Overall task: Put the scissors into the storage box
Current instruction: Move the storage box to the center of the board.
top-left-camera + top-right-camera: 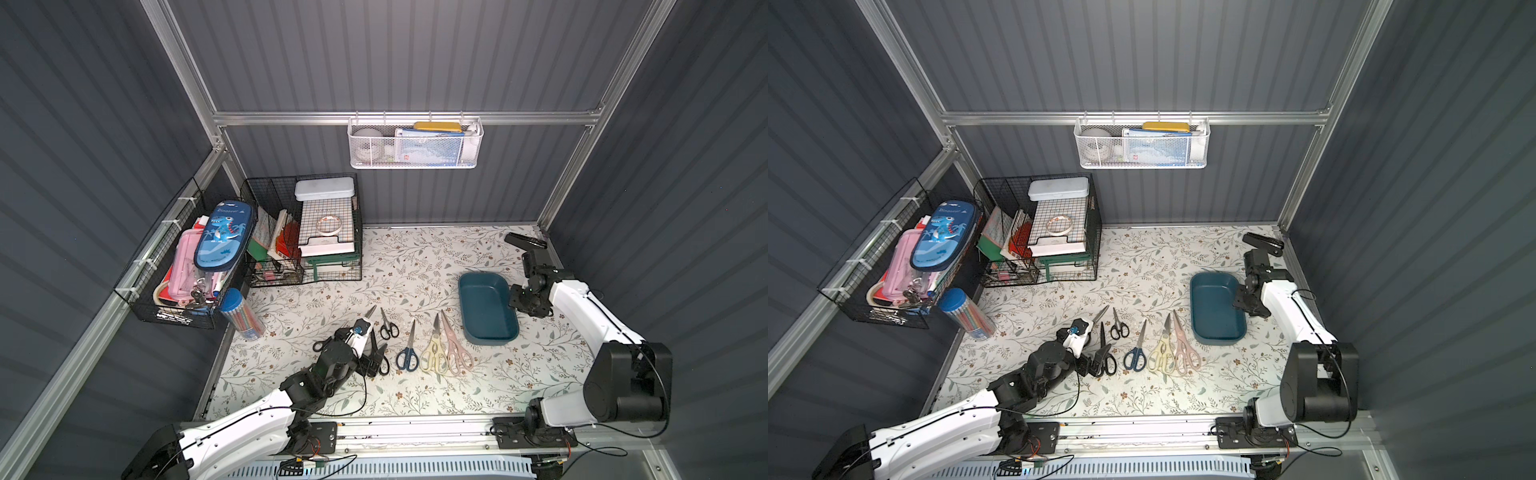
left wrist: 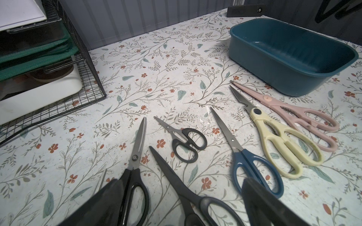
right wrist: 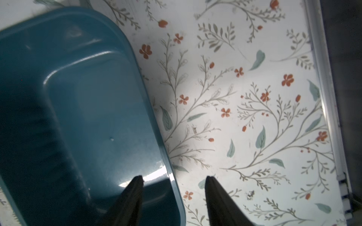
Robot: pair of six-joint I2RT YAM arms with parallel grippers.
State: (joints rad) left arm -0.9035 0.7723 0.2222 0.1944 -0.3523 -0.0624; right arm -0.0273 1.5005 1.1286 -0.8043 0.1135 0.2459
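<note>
Floral bench (image 1: pixel 415 266): you're reaching for the box, left gripper (image 2: pixel 181 180) hovering open over black-handled scissors (image 2: pixel 166 166), right gripper (image 3: pixel 174 177) gaping astride the storage box (image 1: pixel 488 307) rim at three o'clock. Lowering and closing likely come next.

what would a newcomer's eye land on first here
The row of scissors laid side by side on the floral table stands out first. Just to their right sits the empty teal storage box, with the open right gripper straddling its rim. The left gripper hangs wide open over the black-handled pairs at the row's other end.
</note>
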